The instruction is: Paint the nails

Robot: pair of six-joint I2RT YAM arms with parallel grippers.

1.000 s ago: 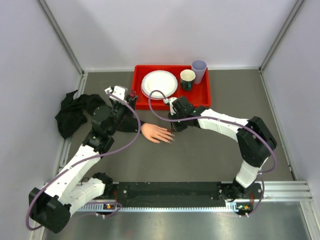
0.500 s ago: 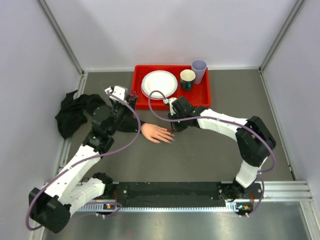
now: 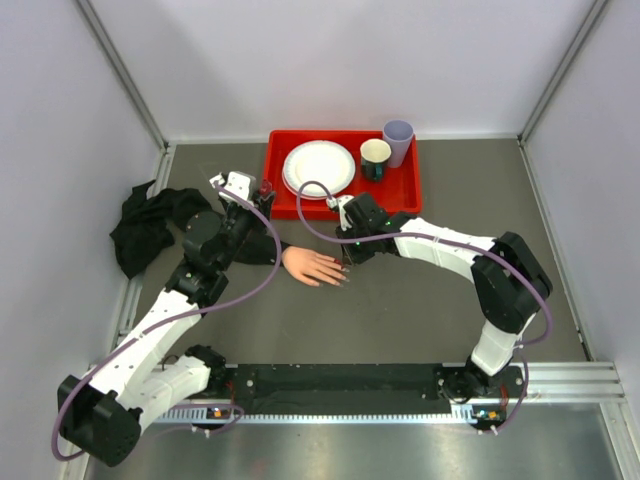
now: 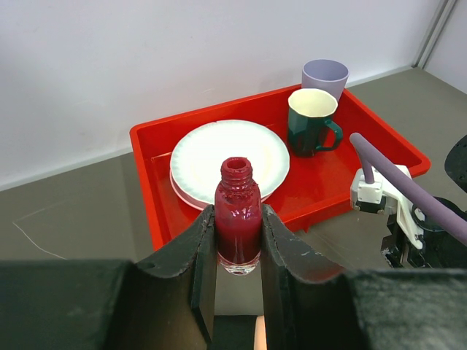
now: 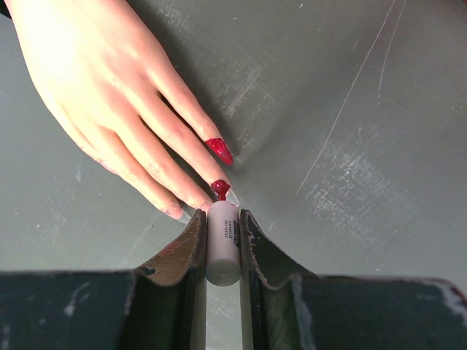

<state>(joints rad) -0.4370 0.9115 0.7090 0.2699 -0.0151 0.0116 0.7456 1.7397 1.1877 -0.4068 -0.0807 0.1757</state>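
Neither arm has shifted since a second ago: left gripper [image 4: 238, 244] clamps an open red polish bottle [image 4: 237, 197]; mannequin hand [image 3: 312, 267] lies on the table [image 5: 350, 146]; right gripper [image 5: 222, 233] pinches a white brush [image 5: 222, 251], red tip at the nails [image 5: 219, 150].

A lab robot cell: plain white partition walls [image 3: 350, 60], aluminium corner posts [image 3: 122, 70] and a bare grey table [image 3: 400, 310].
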